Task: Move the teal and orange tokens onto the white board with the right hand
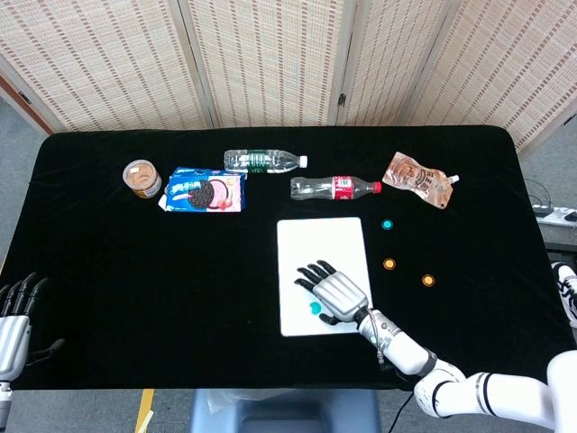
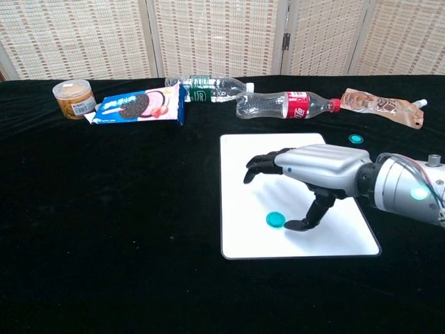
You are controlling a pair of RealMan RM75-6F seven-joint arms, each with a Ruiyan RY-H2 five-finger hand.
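My right hand [image 2: 316, 170] hovers fingers apart above the white board [image 2: 243, 149]; one teal token [image 2: 276, 219] lies there, lower centre. Next I fetch the other tokens [image 1: 389, 264] at right.

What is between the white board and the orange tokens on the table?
Nothing but bare black cloth. In the head view, the white board sits left of the two orange tokens, and only dark table cloth shows between them.
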